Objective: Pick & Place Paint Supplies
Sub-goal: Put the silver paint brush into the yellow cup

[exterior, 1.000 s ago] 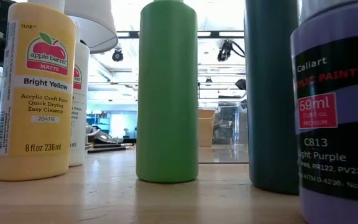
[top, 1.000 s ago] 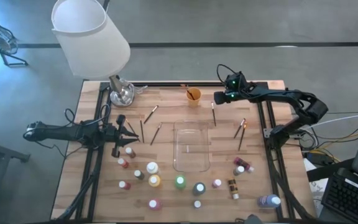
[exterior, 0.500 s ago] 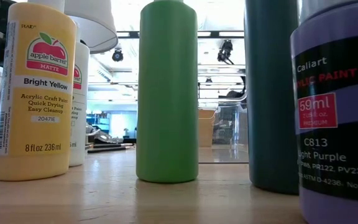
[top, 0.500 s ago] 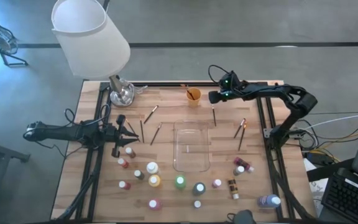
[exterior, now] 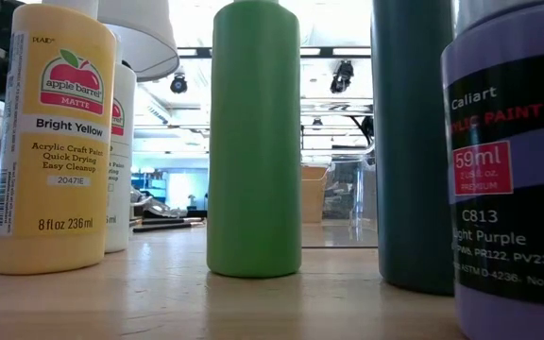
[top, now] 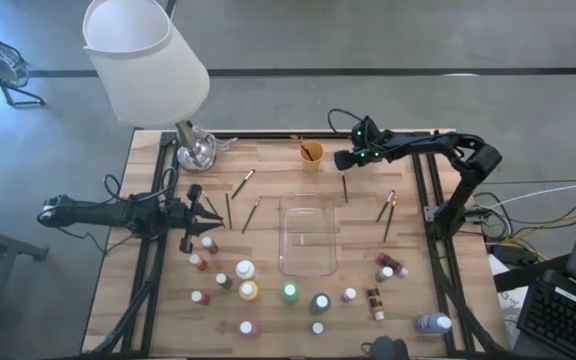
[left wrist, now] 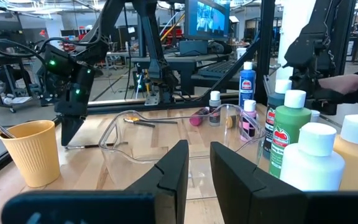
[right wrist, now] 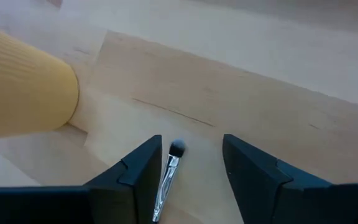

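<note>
a: where is the right gripper (top: 342, 160) relative to the small ribbed orange cup (top: 312, 155)?
b: just beside the cup, on the side away from the white lamp. its 2 dark fingers (right wrist: 143, 167) stand apart with a gap between them, low over the wooden table (top: 268, 180). in that gap lies a thin brush with a metal ferrule and dark tip (right wrist: 169, 169); neither finger touches it, so it holds nothing.
a: and the left gripper (top: 208, 213)?
b: well apart from the cup, toward the lamp side of the table. its fingers (left wrist: 173, 171) stand narrowly parted with nothing between them.
a: the other supplies?
b: a clear rectangular plastic tray (top: 307, 235) sits nearer the table's middle than the cup. more thin brushes lie on both sides of the tray. beyond the tray from the cup stand small bottles, among them a yellow paint bottle (top: 248, 291), a green paint bottle (top: 290, 293) and a purple paint bottle (top: 432, 323).
a: anything in the cup?
b: at least 1 brush handle sticks out of it.
</note>
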`<state>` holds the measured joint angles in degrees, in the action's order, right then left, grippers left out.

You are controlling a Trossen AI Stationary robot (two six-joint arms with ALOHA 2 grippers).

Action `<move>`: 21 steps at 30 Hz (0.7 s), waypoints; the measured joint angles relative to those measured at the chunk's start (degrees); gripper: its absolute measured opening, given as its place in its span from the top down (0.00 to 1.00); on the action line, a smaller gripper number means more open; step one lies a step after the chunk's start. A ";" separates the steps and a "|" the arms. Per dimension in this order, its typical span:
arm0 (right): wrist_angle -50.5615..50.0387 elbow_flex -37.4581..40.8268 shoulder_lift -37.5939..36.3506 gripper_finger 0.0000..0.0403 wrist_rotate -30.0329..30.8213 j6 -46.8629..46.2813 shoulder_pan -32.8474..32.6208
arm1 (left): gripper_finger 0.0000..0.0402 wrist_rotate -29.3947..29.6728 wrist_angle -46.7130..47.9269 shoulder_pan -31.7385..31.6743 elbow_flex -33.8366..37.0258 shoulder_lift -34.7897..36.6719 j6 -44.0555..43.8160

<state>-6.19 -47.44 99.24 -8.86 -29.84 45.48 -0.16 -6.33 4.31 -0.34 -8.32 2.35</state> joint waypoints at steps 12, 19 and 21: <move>-0.31 0.00 0.11 0.65 5.64 -1.48 -4.57 | 0.82 0.00 0.00 -0.01 0.00 -0.02 -0.02; -0.78 0.00 0.13 0.63 11.98 -2.78 -6.55 | 0.82 0.00 -0.02 -0.01 0.00 -0.02 0.00; -0.94 0.02 0.13 0.65 12.94 -2.81 -6.78 | 0.82 0.00 0.00 0.01 0.00 0.00 0.00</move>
<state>-7.14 -47.42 99.37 4.08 -32.64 38.69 -0.16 -6.33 4.32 -0.34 -8.32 2.35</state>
